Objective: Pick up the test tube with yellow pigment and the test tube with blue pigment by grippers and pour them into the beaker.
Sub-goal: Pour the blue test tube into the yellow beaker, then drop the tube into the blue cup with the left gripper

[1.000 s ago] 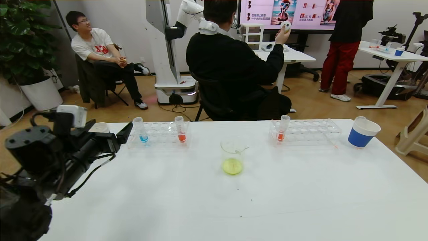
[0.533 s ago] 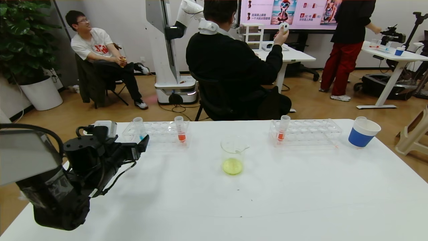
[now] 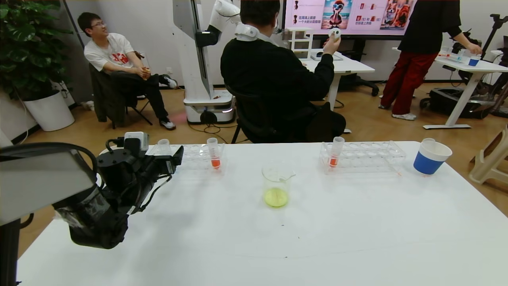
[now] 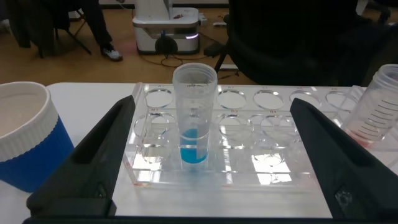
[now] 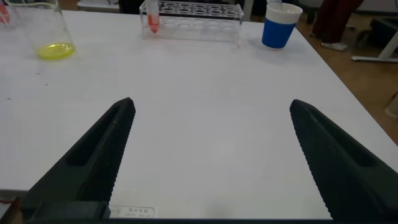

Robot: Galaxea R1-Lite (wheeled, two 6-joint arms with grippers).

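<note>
Table (image 3: 317,238): blue tube (image 4: 194,118) behind left claw (image 3: 174,157)

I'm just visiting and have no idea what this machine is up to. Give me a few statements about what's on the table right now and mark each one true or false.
1. The beaker already holds yellow liquid. True.
2. The left end effector is clamped shut on the test tube with blue pigment. False: it is open, its fingers on either side of the tube and apart from it.
3. The blue tube stands upright in a clear rack. True.
4. The right end effector carries a tube. False: it is open and empty above the bare white table.
5. Both racks hold a tube of orange-red liquid. True.
6. The blue paper cup lies tipped over. False: it stands upright.
</note>
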